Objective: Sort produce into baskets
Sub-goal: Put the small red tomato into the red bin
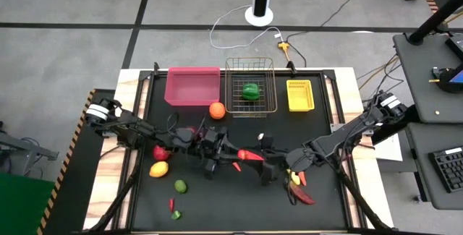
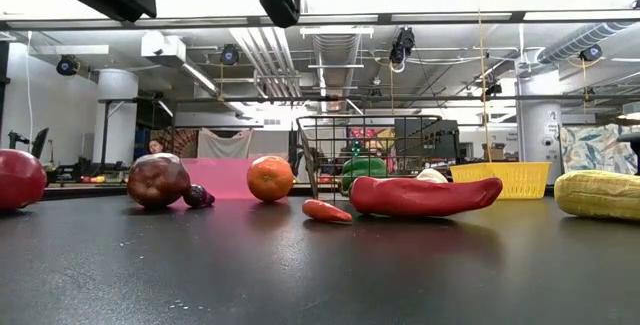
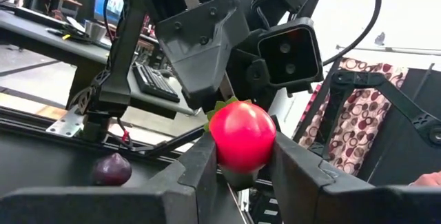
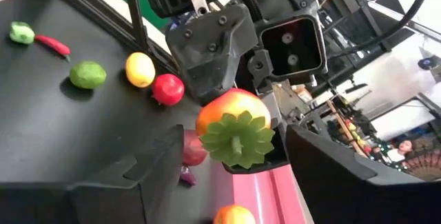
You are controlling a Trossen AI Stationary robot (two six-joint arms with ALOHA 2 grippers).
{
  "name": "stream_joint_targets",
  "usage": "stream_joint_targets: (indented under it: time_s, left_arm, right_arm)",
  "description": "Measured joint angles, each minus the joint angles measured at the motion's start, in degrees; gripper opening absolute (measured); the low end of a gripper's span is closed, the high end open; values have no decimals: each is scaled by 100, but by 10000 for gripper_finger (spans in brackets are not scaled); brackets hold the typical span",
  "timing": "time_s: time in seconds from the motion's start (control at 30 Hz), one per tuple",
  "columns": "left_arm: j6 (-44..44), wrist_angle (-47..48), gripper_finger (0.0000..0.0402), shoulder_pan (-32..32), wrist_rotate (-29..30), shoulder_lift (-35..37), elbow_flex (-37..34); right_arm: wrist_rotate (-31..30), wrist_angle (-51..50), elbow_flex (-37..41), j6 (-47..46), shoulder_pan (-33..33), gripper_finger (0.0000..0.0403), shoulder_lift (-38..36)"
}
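Beyond the two claws, at the far edge of the dark surface (image 1: 145,206), stand three baskets: the pink bin (image 1: 192,86), nothing visible inside; the wire basket (image 1: 250,87) holding a green pepper (image 1: 250,91); the yellow bin (image 1: 299,95), contents unclear. The left claw (image 3: 241,156) clamps a red tomato (image 3: 242,136); facing it, the right claw (image 4: 224,176) has its fingers apart around the tomato's green-stemmed end.

Keyboard (image 1: 448,168) right of black table (image 1: 145,206)

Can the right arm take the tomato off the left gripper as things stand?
Probably yes. The left gripper holds the tomato up above the table, and the right gripper's open fingers already flank its green-stalk end with nothing between.
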State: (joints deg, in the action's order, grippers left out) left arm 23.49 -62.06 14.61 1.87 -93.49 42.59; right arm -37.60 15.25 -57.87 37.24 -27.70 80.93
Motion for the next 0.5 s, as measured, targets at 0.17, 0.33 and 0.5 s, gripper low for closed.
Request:
stream_joint_targets:
  time_s: [0.17, 0.33, 0.5]
  left_arm:
    - [0, 2, 101, 0, 2, 0, 0]
    - [-2, 4, 101, 0, 7, 0, -2]
    - [-2, 6, 101, -4, 7, 0, -2]
  right_arm:
    - [2, 1, 0, 31, -1, 220, 0]
    - [2, 2, 0, 32, 0, 201, 0]
    - [4, 1, 0, 48, 0, 182, 0]
